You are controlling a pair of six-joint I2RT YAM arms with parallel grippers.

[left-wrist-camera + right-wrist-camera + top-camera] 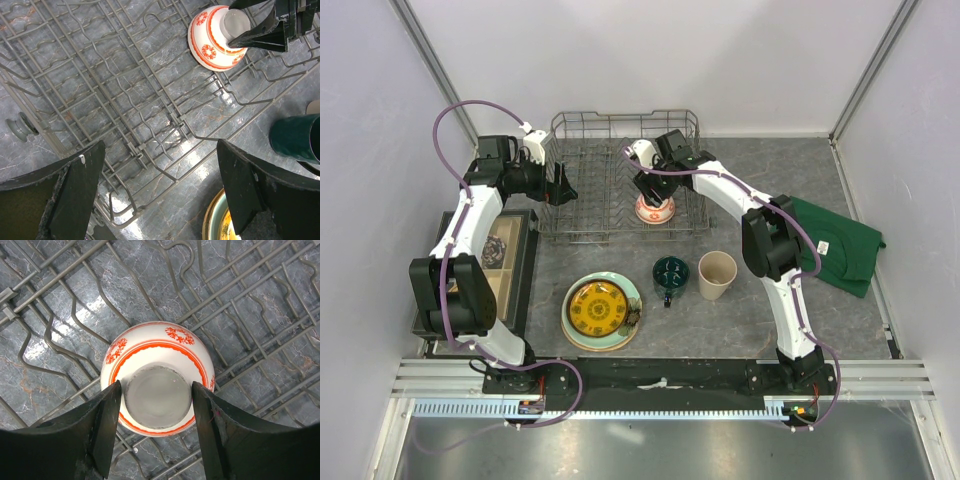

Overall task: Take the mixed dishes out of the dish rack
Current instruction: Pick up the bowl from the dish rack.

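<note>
Shows the right pincer partly open, one finger right at each side of the foot ring of the red-and-white patterned bowl; cannot tell whether clamped or merely alongside; finds that bowl upside down on the tines in the right half of the dish rack; over the rack's left half, finds the left pincer spread wide, holding nothing; beneath the wires, grey marbled tabletop with patches of glare; nearer the arm bases, outside the rack, finds the small yellow dark-patterned plate atop the larger pale-green flower plate, then the dark green mug and the tall beige cup just beside each other; to the right, a green cloth; to the left, a dark-framed tray; all around, plain white walls and metal corner posts.
</note>
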